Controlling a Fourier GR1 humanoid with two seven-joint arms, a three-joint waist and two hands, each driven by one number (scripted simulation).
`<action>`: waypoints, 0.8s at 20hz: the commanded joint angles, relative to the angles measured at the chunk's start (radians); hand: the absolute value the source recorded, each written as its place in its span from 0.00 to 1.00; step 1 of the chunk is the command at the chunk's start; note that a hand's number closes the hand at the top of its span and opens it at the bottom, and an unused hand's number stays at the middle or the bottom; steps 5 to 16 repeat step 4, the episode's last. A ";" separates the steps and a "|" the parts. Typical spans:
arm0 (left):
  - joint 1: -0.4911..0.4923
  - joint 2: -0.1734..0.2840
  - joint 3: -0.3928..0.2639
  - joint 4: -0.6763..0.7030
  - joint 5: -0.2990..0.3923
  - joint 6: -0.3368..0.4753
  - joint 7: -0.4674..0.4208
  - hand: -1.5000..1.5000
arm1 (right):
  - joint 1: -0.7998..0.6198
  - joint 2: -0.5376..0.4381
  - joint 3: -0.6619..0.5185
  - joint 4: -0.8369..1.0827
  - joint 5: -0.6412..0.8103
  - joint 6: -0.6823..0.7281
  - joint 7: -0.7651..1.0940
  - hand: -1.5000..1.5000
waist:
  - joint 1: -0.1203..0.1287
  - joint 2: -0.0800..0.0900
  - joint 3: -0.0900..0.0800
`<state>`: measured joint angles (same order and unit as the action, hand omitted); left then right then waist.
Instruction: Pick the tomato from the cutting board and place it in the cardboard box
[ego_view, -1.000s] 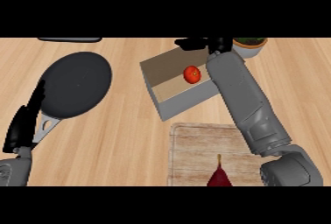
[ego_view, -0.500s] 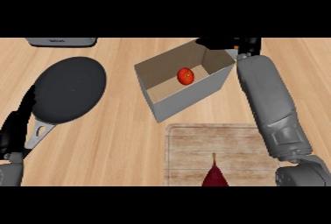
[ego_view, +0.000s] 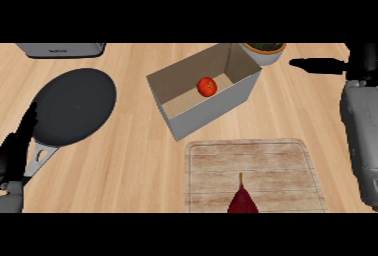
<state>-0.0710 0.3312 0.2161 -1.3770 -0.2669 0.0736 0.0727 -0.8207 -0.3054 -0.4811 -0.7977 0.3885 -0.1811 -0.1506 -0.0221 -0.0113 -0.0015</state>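
The tomato (ego_view: 207, 86) was seen lying on the floor of the cardboard box (ego_view: 210, 111), which stood on the wooden counter (ego_view: 133, 165) just beyond the cutting board (ego_view: 280, 170), with nothing touching it. The right hand (ego_view: 325, 65) was held at the view's upper right, apart from the box, its fingers straight and empty. The left hand (ego_view: 15, 155) was rested at the left edge beside a dark pan (ego_view: 74, 107), its fingers straight and holding nothing.

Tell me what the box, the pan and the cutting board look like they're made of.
The box looks like cardboard: matte, grey outside and brown inside. The pan seems dark non-stick metal with a dull black finish and a grey handle. The cutting board appears pale wood, with visible grain lines and a worn look.
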 joint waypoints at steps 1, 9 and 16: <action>0.005 0.001 -0.005 -0.033 -0.006 -0.009 0.029 0.50 | 0.117 -0.093 -0.018 -0.127 -0.078 0.154 0.033 0.00 | 0.009 0.005 0.001; -0.009 -0.003 -0.007 -0.043 0.001 -0.019 0.052 0.50 | 0.241 -0.130 0.009 -0.247 -0.089 0.256 0.053 0.00 | 0.003 0.003 0.001; -0.009 -0.003 -0.007 -0.043 0.001 -0.019 0.052 0.50 | 0.241 -0.130 0.009 -0.247 -0.089 0.256 0.053 0.00 | 0.003 0.003 0.001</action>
